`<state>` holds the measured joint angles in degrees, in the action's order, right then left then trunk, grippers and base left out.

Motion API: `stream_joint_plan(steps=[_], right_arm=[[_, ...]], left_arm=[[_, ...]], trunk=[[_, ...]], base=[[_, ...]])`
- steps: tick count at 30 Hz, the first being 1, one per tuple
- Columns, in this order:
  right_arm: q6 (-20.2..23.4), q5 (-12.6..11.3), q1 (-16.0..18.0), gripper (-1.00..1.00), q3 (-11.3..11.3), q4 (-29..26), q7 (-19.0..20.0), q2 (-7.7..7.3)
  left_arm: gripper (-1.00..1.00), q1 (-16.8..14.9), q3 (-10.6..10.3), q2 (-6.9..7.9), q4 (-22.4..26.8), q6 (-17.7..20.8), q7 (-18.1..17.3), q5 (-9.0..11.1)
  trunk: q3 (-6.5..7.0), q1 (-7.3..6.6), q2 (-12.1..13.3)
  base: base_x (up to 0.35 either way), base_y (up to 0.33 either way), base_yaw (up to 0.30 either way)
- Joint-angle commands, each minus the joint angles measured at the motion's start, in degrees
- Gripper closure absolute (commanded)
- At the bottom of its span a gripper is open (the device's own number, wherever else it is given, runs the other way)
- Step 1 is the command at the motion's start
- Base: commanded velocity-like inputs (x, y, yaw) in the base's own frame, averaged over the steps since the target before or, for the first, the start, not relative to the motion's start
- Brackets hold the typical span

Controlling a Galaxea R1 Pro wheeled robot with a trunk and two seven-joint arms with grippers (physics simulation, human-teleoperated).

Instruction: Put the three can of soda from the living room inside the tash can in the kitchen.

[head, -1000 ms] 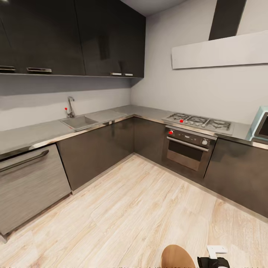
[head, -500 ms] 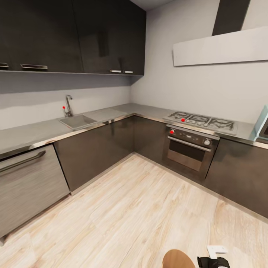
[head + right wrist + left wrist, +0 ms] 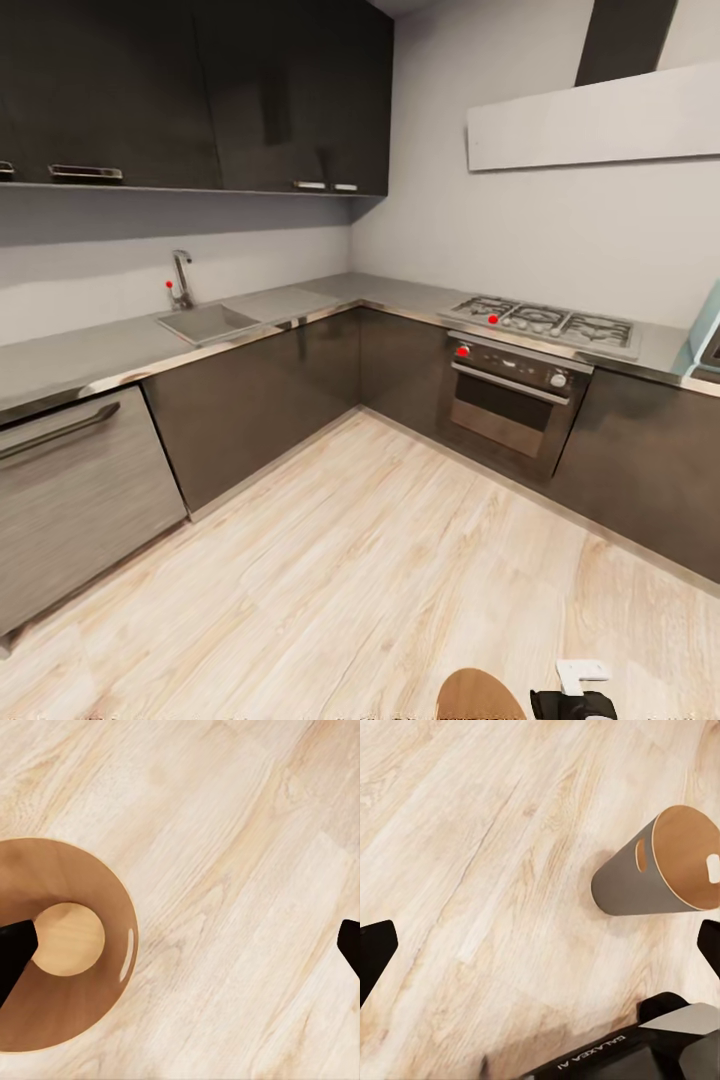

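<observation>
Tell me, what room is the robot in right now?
It's a kitchen. There is a sink with a tap in the grey counter, a gas hob with an oven under it, and dark cupboards on the wall. The bin stands on the wooden floor.

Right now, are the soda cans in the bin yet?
Not yet, it seems. The bin stands on the wood floor of the kitchen, and its tan inside looks empty. Both pincers are spread open, with no can between them. No can shows near the oven or sink, so all three seem left.
</observation>
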<state>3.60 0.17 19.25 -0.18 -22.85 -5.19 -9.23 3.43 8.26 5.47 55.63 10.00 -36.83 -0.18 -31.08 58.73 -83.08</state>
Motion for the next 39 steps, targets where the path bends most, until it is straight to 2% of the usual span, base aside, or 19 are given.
stream_joint_plan(steps=[1, 26, 36, 39], right_arm=[[0.0, 0.0, 0.0, -1.00, 0.0, 0.0, 0.0, 0.00], [0.0, 0.2, 0.2, -1.00, 0.0, 0.0, 0.1, 0.00], [0.0, 0.2, 1.9, -1.00, 0.0, 0.8, 0.0, 0.00], [0.0, 0.2, 3.3, -1.00, 0.0, 2.7, 0.0, 0.00]], left_arm=[[-1.00, 0.0, 0.0, 0.01, 0.0, 0.0, 0.0, 0.0], [-1.00, 0.0, 0.0, 0.00, 0.0, 0.0, -0.1, 0.0], [-1.00, 0.0, 0.0, 0.04, 0.0, 0.0, 0.0, 0.0], [-1.00, 0.0, 0.0, 0.05, 0.0, 0.0, 0.0, 0.0]], trunk=[[-0.09, 0.00, 0.0], [-2.42, 0.00, 0.0], [-3.35, 0.00, 0.0], [-3.63, 0.00, 0.0]], base=[[0.000, 0.000, 0.000], [0.000, 0.000, 0.000], [0.000, 0.000, 0.000], [0.000, 0.000, 0.000]])
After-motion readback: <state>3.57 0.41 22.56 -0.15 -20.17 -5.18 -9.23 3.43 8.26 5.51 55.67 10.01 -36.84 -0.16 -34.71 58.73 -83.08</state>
